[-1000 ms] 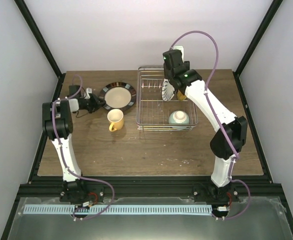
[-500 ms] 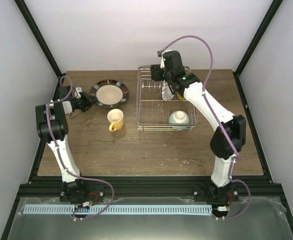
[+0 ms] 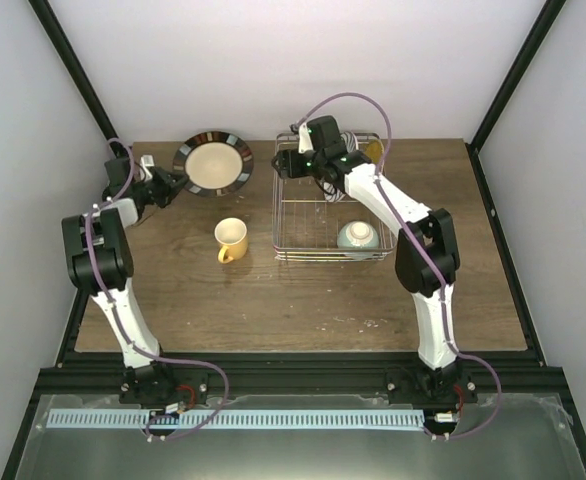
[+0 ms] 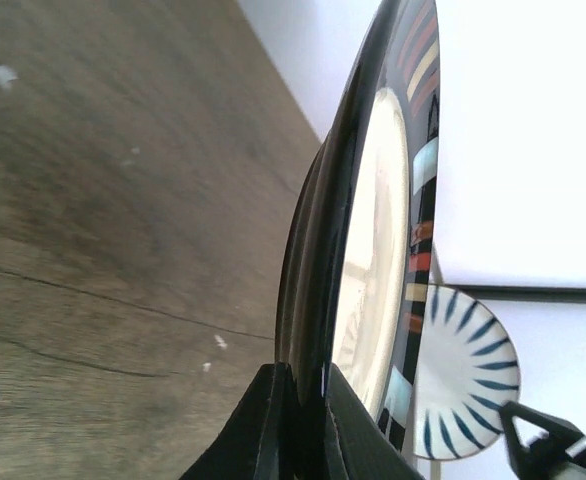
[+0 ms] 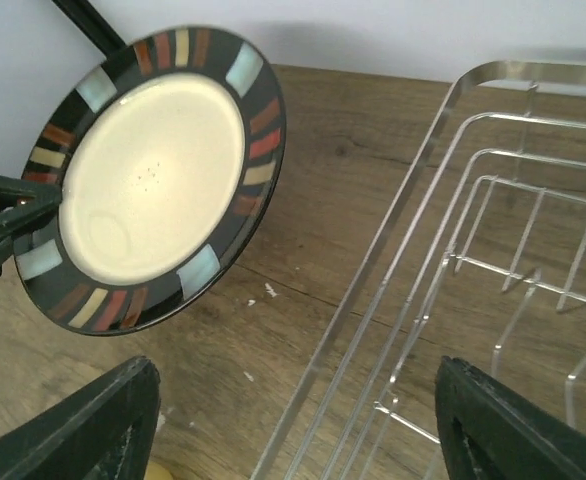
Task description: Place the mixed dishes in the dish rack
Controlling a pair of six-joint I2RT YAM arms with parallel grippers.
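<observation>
My left gripper (image 3: 165, 184) is shut on the rim of the dark-rimmed tan-centred plate (image 3: 213, 162) and holds it tilted above the table's far left; the left wrist view shows the fingers (image 4: 273, 420) pinching the plate's edge (image 4: 373, 230). My right gripper (image 3: 285, 163) is open and empty over the far left corner of the dish rack (image 3: 285, 215), facing the plate (image 5: 153, 180). The pale green bowl (image 3: 357, 236) sits in the rack's near right. The yellow mug (image 3: 231, 240) stands on the table left of the rack. The striped plate (image 4: 468, 375) shows past the held plate. A yellow plate edge (image 3: 374, 150) shows behind my right arm.
The rack's wire rim and prongs (image 5: 453, 230) lie just right of my right gripper. The back wall is close behind the held plate. Black frame posts (image 3: 73, 70) run along the table's sides.
My left gripper has carried the dark-rimmed plate up and toward the far edge. My right arm has swung left from the rack's middle to its far left corner.
</observation>
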